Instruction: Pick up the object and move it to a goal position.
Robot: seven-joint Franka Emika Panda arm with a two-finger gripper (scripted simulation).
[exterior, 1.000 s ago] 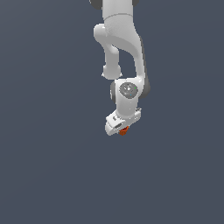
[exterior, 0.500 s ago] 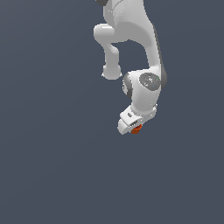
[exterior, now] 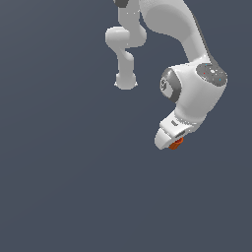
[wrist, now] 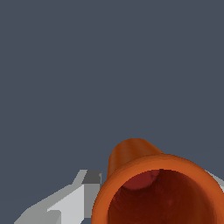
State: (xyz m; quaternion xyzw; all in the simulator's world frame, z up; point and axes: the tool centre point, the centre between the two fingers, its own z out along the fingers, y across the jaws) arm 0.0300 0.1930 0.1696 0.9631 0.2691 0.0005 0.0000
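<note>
On the exterior view I see my gripper [exterior: 173, 141] pinching the orange-red cup [exterior: 176, 143], which peeks out beneath the white hand; no table edge shows against the flat grey ground. On the wrist view the cup [wrist: 148, 183] sits clamped between the fingers [wrist: 65, 203], its dark hollow facing the camera.
</note>
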